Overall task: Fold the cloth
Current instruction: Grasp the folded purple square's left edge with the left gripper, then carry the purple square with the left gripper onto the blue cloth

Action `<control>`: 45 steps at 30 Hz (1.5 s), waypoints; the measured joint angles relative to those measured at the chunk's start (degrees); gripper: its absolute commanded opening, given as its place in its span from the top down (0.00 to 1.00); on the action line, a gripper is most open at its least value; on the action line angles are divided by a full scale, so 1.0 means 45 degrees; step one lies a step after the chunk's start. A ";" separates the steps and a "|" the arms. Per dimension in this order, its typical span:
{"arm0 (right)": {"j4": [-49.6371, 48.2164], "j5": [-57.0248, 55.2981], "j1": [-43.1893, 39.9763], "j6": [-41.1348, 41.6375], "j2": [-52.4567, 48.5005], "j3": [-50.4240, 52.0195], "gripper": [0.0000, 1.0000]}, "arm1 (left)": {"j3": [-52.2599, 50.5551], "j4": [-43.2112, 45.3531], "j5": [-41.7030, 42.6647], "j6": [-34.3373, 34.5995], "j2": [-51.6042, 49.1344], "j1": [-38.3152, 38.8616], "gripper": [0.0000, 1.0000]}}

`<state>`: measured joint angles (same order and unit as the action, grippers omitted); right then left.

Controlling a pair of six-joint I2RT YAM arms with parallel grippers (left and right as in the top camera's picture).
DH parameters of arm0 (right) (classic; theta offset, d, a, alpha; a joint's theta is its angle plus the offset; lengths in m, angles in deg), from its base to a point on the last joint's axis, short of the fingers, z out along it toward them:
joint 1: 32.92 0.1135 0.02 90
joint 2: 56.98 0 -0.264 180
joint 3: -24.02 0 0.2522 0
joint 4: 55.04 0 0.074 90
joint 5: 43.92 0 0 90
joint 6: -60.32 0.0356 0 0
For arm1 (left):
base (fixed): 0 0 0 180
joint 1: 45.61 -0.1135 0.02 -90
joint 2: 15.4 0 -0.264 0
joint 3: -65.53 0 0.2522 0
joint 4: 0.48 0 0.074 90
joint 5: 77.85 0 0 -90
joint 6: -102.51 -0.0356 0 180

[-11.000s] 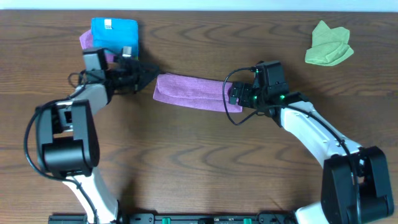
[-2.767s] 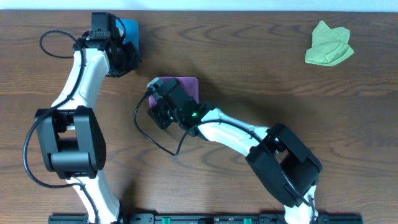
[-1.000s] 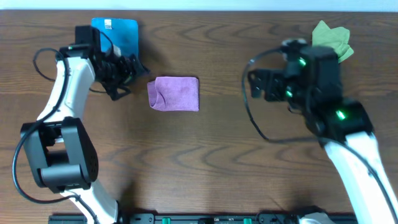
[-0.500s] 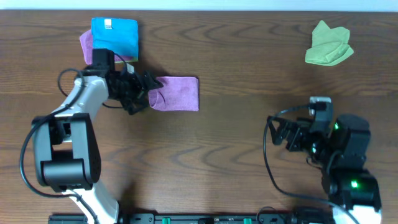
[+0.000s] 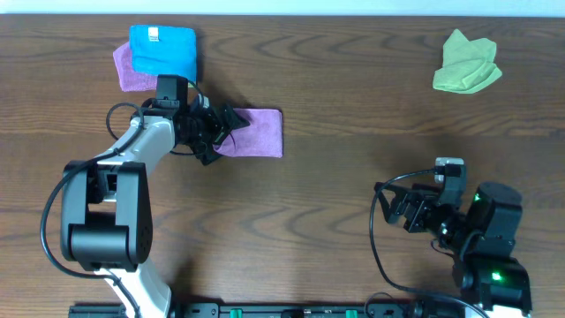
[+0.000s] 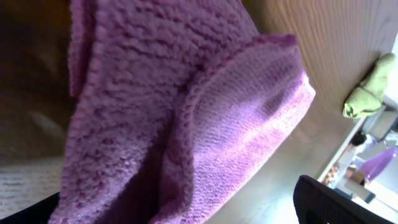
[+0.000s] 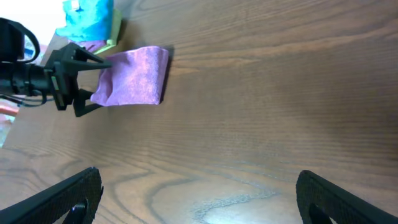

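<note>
The cloth (image 5: 254, 132) lies folded into a small lilac rectangle on the wooden table, left of centre. My left gripper (image 5: 222, 131) is open at its left edge, jaws wide on either side of that edge. In the left wrist view the cloth (image 6: 186, 106) fills most of the frame, its raised folded edge between the dark fingers (image 6: 342, 202). My right gripper (image 5: 395, 207) is open over bare wood at the lower right, far from the cloth. The right wrist view shows the cloth (image 7: 134, 78) in the distance, with the left gripper (image 7: 65, 81) beside it.
A bright blue cloth (image 5: 163, 49) lies on another purple cloth (image 5: 128, 72) at the back left, just behind the left arm. A crumpled lime-green cloth (image 5: 466, 62) sits at the back right. Bare wood stretches between the two arms.
The left gripper has moved toward the front, up to the cloth's left edge. The right arm has pulled back from the back right to the front right. The left gripper has opened; the right stays open.
</note>
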<state>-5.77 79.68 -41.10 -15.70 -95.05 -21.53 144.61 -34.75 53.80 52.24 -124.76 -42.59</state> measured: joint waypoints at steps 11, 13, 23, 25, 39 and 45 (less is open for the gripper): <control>-0.0024 0.0073 0.0000 0.0000 -0.0005 0.0000 0.01 | 0.0000 -0.0345 -0.0500 0.0214 0.0000 0.0010 0.05; -0.0039 0.0073 0.0000 0.0005 0.0000 0.0000 0.01 | 0.0000 -0.0369 -0.0607 0.0219 0.0000 0.0010 0.05; -0.0039 0.0078 0.0000 0.0000 0.0000 0.0000 0.01 | 0.0000 -0.0253 -0.1117 0.0340 -0.0019 0.0087 0.05; -0.0039 0.0078 0.0000 0.0005 0.0000 0.0000 0.01 | 0.0000 0.0010 -0.1122 0.0471 -0.0073 0.0180 0.05; -0.0039 0.0083 0.0000 0.0000 -0.0005 0.0000 0.01 | -0.0015 0.2220 -0.1462 0.1190 -0.0583 0.1297 0.69; -0.0039 0.0097 0.0000 0.0000 -0.0005 0.0000 0.01 | -0.0015 0.2346 -0.1787 0.0777 -0.0724 0.1307 0.63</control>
<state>-5.94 80.12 -41.10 -15.70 -95.07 -21.53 144.55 -24.19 45.76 55.74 -128.02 -36.71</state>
